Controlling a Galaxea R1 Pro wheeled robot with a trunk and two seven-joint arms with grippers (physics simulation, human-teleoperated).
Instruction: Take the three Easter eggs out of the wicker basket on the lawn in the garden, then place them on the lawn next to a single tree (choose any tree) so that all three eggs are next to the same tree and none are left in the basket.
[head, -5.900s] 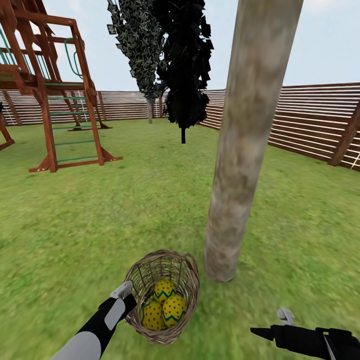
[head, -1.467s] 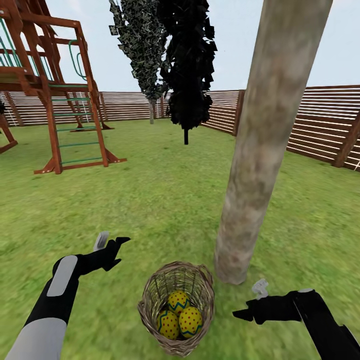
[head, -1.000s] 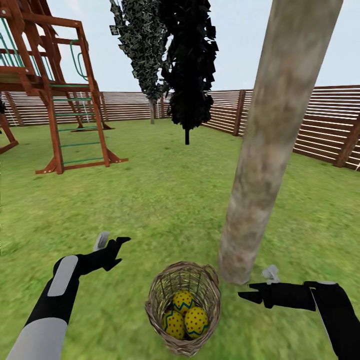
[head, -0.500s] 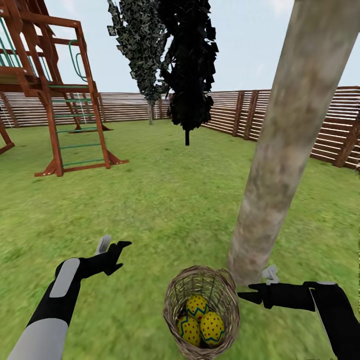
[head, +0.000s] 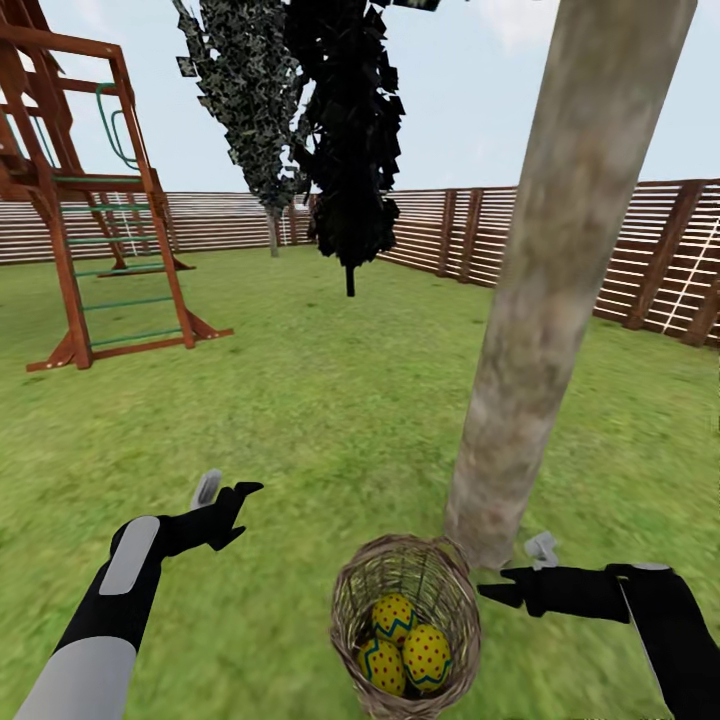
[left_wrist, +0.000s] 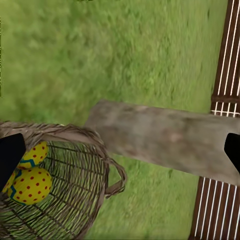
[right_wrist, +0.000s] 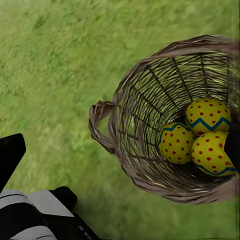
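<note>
Your view has swung right, the wicker basket (head: 405, 630) with all three Easter eggs (head: 405, 645) sits by the tree (head: 540, 330), and both the left gripper (head: 225, 500) and right gripper (head: 505, 590) hang spread and empty, so start picking.

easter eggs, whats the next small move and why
Probably lower the right pincer into the wicker basket onto the nearest egg. All three Easter eggs lie inside, both pincers look open and empty, and the right one hangs just beside the rim by the tree.

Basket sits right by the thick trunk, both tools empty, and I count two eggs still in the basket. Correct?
Not quite: three Easter eggs are in the wicker basket, not two, as the right wrist view shows. The rest holds: the basket sits by the tree trunk, and the left tool and right tool hold nothing.
</note>
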